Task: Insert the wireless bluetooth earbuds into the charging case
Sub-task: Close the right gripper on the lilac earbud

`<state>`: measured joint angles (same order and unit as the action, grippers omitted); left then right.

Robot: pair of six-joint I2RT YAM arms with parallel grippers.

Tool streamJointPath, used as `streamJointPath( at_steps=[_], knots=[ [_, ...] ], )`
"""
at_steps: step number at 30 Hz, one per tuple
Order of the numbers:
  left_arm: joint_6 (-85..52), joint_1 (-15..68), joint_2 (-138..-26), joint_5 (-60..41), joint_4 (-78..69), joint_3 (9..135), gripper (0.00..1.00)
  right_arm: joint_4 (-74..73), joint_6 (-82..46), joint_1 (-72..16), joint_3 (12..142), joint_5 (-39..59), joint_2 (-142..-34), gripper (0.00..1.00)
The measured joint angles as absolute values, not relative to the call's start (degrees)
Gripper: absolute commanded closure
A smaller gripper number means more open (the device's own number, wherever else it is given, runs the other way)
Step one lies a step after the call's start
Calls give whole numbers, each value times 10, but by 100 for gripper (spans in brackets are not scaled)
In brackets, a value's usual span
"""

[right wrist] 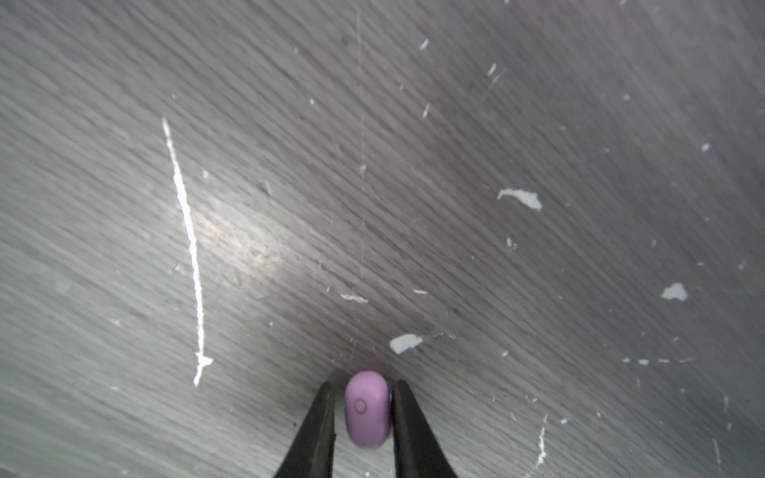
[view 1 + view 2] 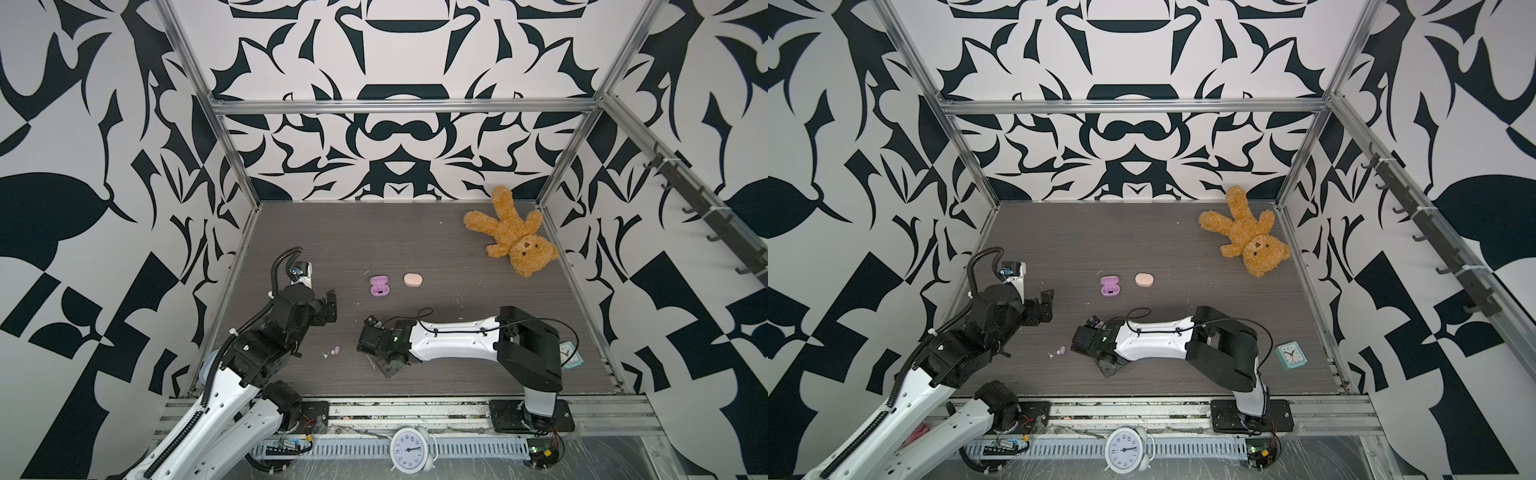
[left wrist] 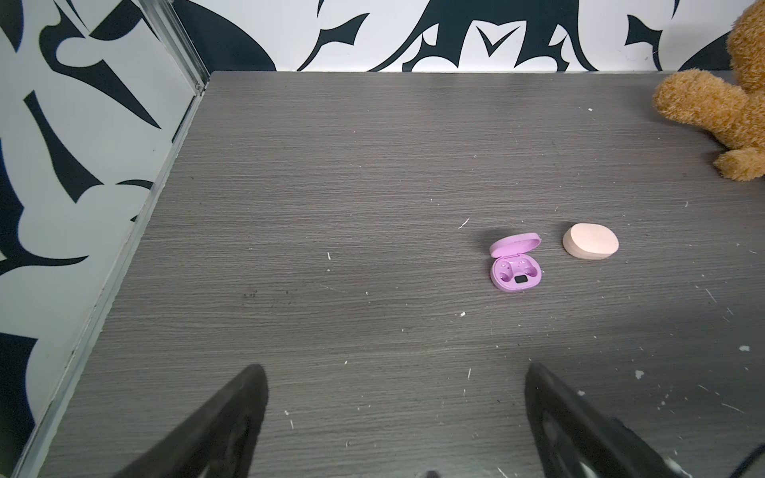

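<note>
- Picking the lilac earbud [image 1: 367,409] up off the table is the step in hand, as I judge it. The right gripper [image 1: 363,385] has its jaws drawn narrow around the bud, which sits between the fingers [image 1: 316,430] with its ringed face toward the wrist camera.
- The bud is not gripped yet: one finger is at the bud's side, and at the other there is a sliver of gap. Squeeze evenly, since so smooth a bean may twist or pop out.
- The open lilac case [image 2: 379,286] lies on the table [image 2: 415,232] beyond this gripper, toward the back wall and apart from it. Its lid is up and both wells look empty.
- Bring the bud over a well and turn the wrist so the tip goes down first. Which well suits this bud I cannot tell.
- Lower slowly and let go only once it seats, because the light case may slide under a push.
- The shut peach case [image 2: 412,279] sits just beside the lilac one, so steer clear of it.
- A second lilac earbud [image 2: 336,350] lies near the gripper, on the left arm's side.
- The left gripper [image 3: 397,414] is spread wide and empty, so it could steady the case.
</note>
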<state>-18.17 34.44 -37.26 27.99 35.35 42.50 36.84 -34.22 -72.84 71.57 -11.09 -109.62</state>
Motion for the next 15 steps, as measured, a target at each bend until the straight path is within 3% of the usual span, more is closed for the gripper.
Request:
streamJointPath(
  at_steps=[15],
  knots=[
    [-182, 344, -372, 280, 354, 425, 1, 387, -330, -729, 723, -125, -1099, 85]
  ],
)
